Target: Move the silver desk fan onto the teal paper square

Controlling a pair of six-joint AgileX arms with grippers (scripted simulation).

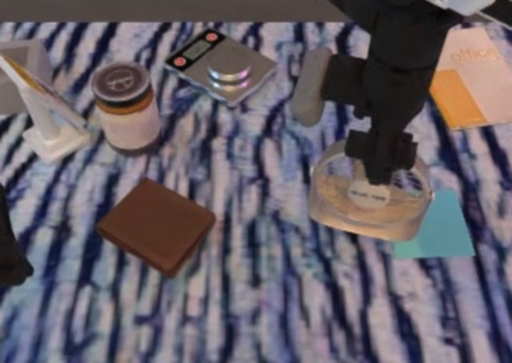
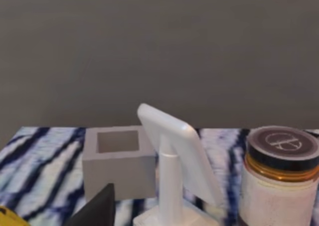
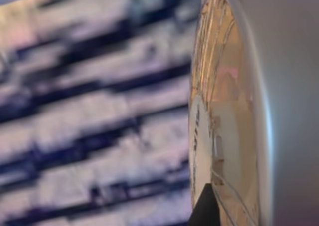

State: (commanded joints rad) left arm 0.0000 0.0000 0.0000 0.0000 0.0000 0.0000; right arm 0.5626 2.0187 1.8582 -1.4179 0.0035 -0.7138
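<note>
Silver desk fan (image 1: 372,197): right half of the table, round cage face up toward the top camera, central label disc with writing too small to read; its right edge overlaps the left edge of the teal paper square (image 1: 438,227), most of the fan still off it.
Right gripper (image 1: 382,169): directly over the fan's upper rim and hub; fingers at the cage, whether clamped or apart cannot be told. Right part of the right wrist view filled by the fan's rim and cage (image 3: 234,111).
Left gripper (image 1: 10,255): parked at the table's left edge; finger state cannot be told.
Booklet (image 1: 472,79): orange and white, reads "office", far right, behind the square.
Scale (image 1: 222,65): silver, red buttons, rear centre.
Jar (image 1: 125,107): dark lid with round monogram.
White stand (image 1: 44,107): rear left.
Grey box (image 2: 117,161): open top.
Brown block (image 1: 157,225): front left; open cloth between it and the fan, and along the front edge
</note>
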